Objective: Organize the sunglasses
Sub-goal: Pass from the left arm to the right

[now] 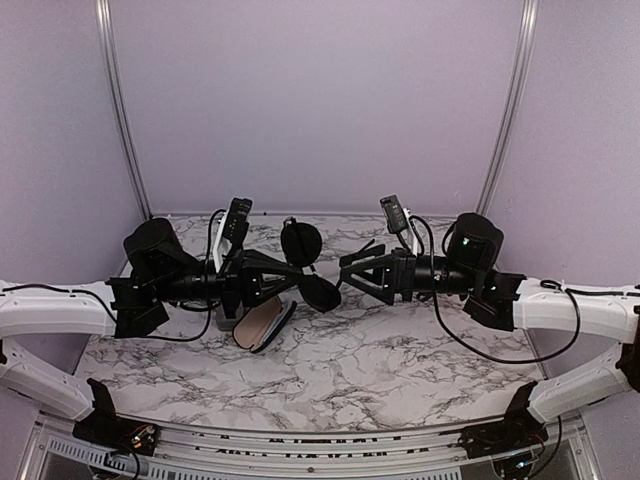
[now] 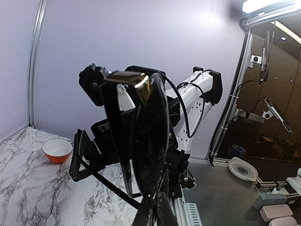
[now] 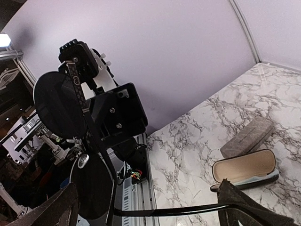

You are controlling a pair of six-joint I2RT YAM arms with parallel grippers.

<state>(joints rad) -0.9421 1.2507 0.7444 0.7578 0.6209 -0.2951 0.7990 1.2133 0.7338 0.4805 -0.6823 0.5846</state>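
Note:
One pair of sunglasses (image 1: 312,268) with dark round lenses hangs in the air between the two arms. My left gripper (image 1: 288,276) is shut on its frame; in the left wrist view the fingers (image 2: 146,214) pinch the frame below the edge-on lens (image 2: 146,141). My right gripper (image 1: 352,272) stands open just right of the glasses. In the right wrist view both lenses (image 3: 59,106) face me, and one slender temple arm (image 3: 169,210) crosses between the wide-apart fingers of that gripper (image 3: 148,200), its end touching the right finger (image 3: 244,209). No second pair shows.
A glossy black case (image 1: 262,322) lies open, beige inside, under the left arm, with a grey rectangular case (image 1: 226,318) beside it; both appear in the right wrist view (image 3: 244,168) (image 3: 247,136). An orange bowl (image 2: 57,150) sits at the table's far right.

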